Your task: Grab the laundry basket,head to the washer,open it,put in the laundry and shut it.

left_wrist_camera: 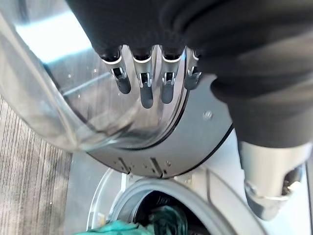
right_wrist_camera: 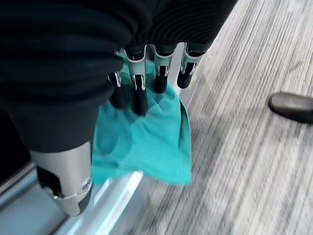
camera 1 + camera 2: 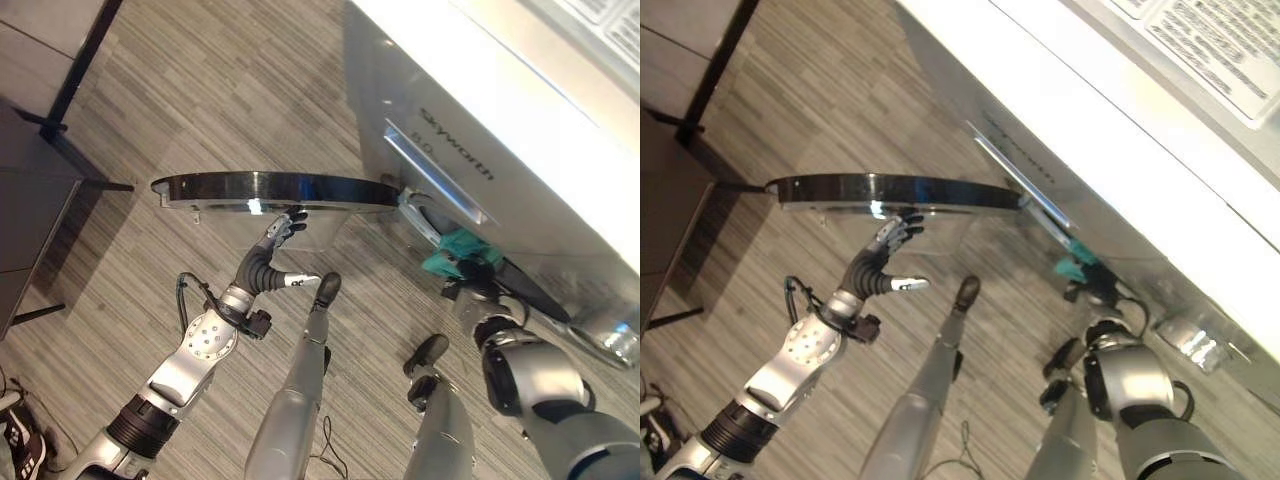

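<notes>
The left hand [image 3: 283,228] reaches up with straight, relaxed fingers [image 1: 146,93] lying against the clear bowl of the one open washer door [image 3: 270,188], which swings out over the striped wood floor [image 3: 200,90]. The right hand [image 3: 478,272] is at the washer's round opening [image 1: 146,196], its fingers pressed straight against one teal cloth [image 2: 146,142] that hangs over the opening's lower rim, gripping nothing. Beyond both hands stands the single white washer [image 3: 500,110], with more teal laundry visible inside its drum.
</notes>
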### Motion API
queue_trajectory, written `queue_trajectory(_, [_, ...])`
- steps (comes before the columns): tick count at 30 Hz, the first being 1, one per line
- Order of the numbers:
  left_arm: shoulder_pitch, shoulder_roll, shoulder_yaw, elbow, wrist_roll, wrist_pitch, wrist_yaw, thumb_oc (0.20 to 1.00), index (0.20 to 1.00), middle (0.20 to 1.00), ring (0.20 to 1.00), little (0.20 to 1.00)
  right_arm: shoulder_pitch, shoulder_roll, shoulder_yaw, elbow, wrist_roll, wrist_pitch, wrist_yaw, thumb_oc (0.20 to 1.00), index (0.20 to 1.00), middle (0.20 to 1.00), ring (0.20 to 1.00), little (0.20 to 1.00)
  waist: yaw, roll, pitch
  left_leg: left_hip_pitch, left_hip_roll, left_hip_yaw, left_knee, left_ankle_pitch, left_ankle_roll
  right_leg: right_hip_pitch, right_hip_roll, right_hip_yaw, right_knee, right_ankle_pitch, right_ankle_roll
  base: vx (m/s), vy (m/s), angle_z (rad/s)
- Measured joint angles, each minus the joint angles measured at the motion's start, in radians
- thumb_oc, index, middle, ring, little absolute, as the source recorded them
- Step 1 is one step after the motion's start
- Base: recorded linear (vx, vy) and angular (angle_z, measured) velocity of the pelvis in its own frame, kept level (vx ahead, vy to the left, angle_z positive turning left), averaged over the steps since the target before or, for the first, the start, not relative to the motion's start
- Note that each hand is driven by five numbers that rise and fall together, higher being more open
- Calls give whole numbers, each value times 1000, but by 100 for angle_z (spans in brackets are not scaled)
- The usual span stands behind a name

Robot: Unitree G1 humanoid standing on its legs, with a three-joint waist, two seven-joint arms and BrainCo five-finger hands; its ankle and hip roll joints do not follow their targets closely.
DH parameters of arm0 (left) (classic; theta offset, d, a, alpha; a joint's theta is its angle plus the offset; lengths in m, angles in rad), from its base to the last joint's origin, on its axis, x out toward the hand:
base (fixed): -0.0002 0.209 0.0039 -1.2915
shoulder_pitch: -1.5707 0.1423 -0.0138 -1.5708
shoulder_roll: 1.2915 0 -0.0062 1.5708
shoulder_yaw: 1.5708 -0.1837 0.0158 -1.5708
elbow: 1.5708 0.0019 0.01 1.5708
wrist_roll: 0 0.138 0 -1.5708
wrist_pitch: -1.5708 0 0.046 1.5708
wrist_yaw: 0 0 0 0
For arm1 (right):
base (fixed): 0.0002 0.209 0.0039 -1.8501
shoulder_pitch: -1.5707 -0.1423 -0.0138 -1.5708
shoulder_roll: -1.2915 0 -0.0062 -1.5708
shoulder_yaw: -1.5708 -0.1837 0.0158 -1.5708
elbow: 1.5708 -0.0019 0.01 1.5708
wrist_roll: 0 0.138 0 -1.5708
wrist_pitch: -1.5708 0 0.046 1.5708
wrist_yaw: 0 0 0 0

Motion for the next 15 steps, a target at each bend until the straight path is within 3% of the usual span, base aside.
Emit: queue_trajectory(15, [1,0,4,-4,-47,-31,-16,1000,1000,1000,1000,1000,4,-7,-30,9,225,-13,10,1000,1000,1000,1000,1000,-5,7,4,-44,-5,5,0,2,3,-54,-7,11,13,-1,0,3,-1,0])
